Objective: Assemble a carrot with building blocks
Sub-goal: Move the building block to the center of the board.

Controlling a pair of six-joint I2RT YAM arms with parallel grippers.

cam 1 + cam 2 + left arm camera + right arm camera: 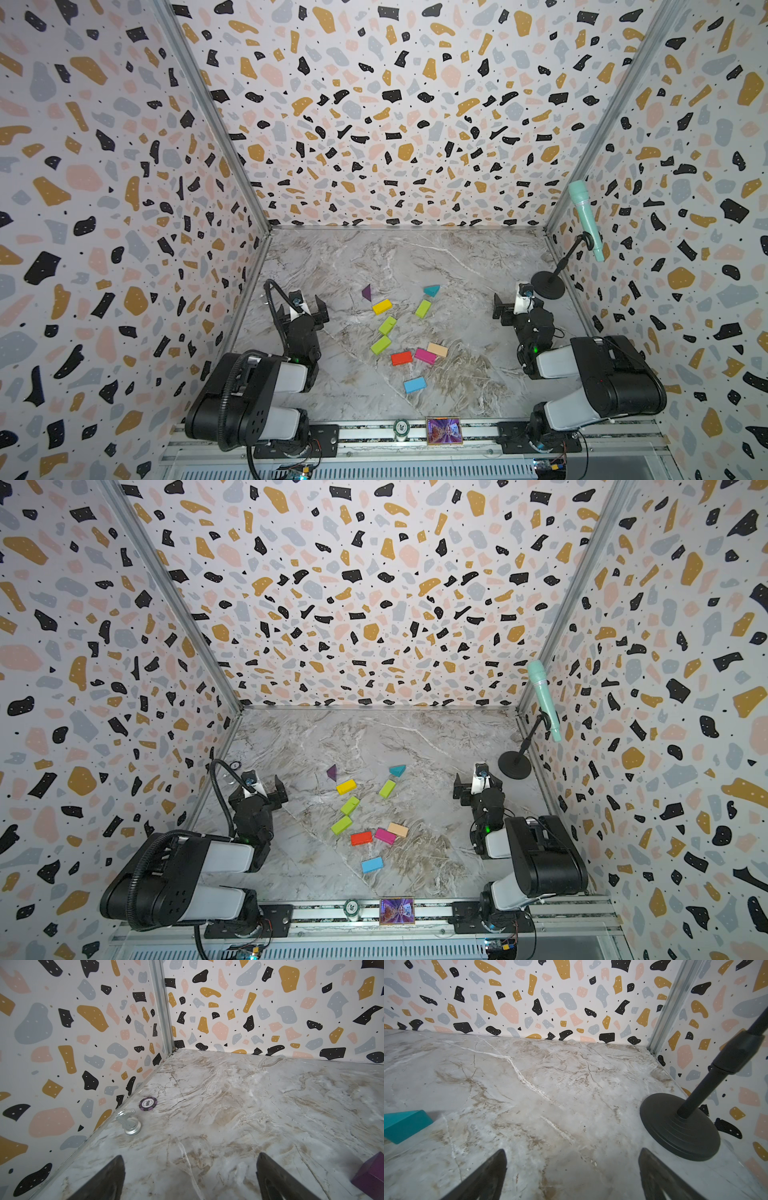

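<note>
- Light blue block lies flat on the marble surface, nearest, in front of the red block
- Magenta block is just right of the red block, with the tan block just past it
- Two lime green blocks lie beyond the red block to its left, and a third lime block lies farther back to its right
- Left gripper is well left of the red block and right gripper well right; both have jaws apart, holding nothing
- Yellow block, purple triangle and teal triangle lie farthest beyond the red block, all loose

Blocks scattered, table ctr; 2 triangles rearmost; mic stand far R corner.
</note>
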